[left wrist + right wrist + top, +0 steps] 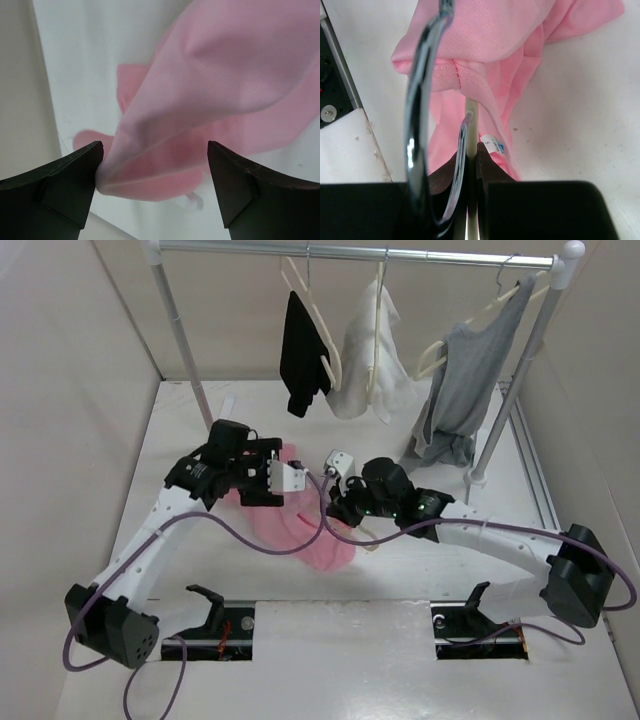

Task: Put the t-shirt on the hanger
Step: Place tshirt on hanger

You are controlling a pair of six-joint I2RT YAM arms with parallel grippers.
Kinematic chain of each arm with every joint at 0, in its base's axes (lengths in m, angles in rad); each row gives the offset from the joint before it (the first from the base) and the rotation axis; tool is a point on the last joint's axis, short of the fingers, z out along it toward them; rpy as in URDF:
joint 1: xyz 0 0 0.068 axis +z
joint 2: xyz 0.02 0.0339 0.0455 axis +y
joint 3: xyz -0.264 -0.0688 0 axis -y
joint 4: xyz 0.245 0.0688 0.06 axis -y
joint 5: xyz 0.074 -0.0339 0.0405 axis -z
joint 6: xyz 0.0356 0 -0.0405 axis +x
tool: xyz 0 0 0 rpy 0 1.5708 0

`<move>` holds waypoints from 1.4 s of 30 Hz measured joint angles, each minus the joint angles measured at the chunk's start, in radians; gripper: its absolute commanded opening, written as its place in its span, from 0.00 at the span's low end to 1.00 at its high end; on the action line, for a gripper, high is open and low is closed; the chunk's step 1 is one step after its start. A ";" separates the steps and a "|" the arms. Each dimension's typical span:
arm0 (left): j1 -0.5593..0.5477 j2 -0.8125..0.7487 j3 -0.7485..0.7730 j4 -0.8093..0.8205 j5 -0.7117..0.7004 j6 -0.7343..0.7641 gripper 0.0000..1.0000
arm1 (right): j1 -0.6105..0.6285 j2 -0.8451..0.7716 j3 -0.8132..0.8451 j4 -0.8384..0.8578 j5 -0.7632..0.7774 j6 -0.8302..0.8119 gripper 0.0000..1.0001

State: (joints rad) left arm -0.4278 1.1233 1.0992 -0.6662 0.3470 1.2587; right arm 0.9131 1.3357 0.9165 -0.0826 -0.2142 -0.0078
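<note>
The t-shirt point(300, 530) is lying bunched on the table point(400, 580) between the two arms. One part of it is standing up in a loose cone toward the left gripper point(155, 150). That gripper is gaping wide, its fingers point(75, 175) well apart, and the pink fabric is touching only the inner tip of one of them. I judge it to be lying loose there rather than hooked or held. The hanger point(471, 125) is sitting in the right gripper point(470, 156), whose jaws are clamping a cream bar of it just beside the metal hook point(417, 100). That bar is running up under a seamed edge of the t-shirt, and the label point(492, 145) is lying just beside the jaws. Whether that edge is collar, sleeve or hem I cannot tell. The threading looks to be only beginning. Several things could be going wrong from here. The fabric may be sliding out from between the open fingers as soon as either arm is moving, letting the opening fall shut over the hanger's end. The thin cloth could be bunching ahead of the hanger instead of passing over it. The hanger, pinched on one slim bar, could be twisting in the jaws if the t-shirt is dragging on it. The hook could also be snagging the cloth. At the back, the rail point(360, 253) is carrying three other garments, well apart from the work.
</note>
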 measured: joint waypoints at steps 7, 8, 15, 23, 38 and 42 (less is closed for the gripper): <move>0.259 0.146 0.086 -0.087 0.054 0.025 0.81 | 0.005 -0.062 -0.009 -0.011 0.003 -0.014 0.00; 0.262 0.151 0.085 -0.096 0.060 0.027 0.77 | 0.005 -0.063 -0.009 -0.010 0.002 -0.016 0.00; 0.228 0.143 0.031 -0.085 0.103 -0.019 0.06 | 0.005 -0.058 -0.009 -0.016 0.003 -0.024 0.00; 0.266 0.060 -0.037 -0.121 0.109 -0.027 0.00 | 0.017 -0.058 -0.017 -0.020 0.012 -0.060 0.00; 0.484 -0.077 -0.061 -0.153 0.127 0.066 0.00 | 0.015 -0.066 -0.034 -0.014 0.053 -0.018 0.00; 0.480 -0.129 -0.081 -0.158 0.121 0.105 0.00 | 0.015 -0.071 -0.037 -0.015 0.066 -0.011 0.00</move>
State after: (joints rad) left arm 0.0517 0.9943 1.0180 -0.8246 0.4679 1.3640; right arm 0.9279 1.2648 0.8799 -0.0975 -0.1486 -0.0189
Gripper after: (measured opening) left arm 0.010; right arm 0.122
